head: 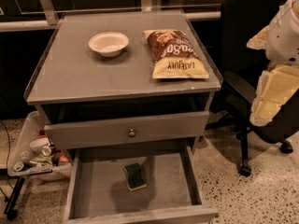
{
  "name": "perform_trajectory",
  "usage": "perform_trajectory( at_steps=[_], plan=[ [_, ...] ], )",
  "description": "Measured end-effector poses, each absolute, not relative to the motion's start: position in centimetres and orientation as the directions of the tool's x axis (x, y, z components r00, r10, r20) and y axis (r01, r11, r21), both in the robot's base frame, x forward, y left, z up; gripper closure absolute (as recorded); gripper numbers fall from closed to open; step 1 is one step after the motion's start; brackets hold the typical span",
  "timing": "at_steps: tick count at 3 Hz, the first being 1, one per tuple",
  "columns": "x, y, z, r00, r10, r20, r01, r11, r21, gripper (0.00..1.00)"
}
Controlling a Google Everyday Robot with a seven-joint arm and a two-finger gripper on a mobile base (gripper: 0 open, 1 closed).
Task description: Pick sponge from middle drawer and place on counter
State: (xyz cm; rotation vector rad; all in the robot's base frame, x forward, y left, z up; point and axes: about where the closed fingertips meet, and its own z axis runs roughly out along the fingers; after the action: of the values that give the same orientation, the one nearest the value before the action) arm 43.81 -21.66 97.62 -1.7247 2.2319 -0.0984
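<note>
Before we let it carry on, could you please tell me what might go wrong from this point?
1. The sponge lies in the middle drawer, close to the upper drawer front above; the gripper, at the right edge near the chair, might clip that front reaching down.
2. The bowl and chip bag sit on the counter; a careless placement could nudge them.

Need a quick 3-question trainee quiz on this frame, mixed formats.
1. True or false: the sponge lies on the counter.
2. What sits left of the chip bag on the counter? A) bowl B) mug C) sponge
3. Fill in: the claw hangs at the picture's ____ edge, apart from the middle drawer.

Key: 1 false, it lies on the floor of the open middle drawer; 2 A; 3 right.
</note>
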Motion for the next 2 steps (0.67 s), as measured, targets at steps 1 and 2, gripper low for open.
perform_trajectory(
  at_steps=[1,2],
  plan=[
    [43.8,-21.7,97.6,-0.221,-0.953,-0.207,-0.931,0.270,-0.246,0.00],
    [43.3,-21.1,96.2,-0.236,-0.948,-0.213,-0.931,0.284,-0.230,0.00]
  ],
)
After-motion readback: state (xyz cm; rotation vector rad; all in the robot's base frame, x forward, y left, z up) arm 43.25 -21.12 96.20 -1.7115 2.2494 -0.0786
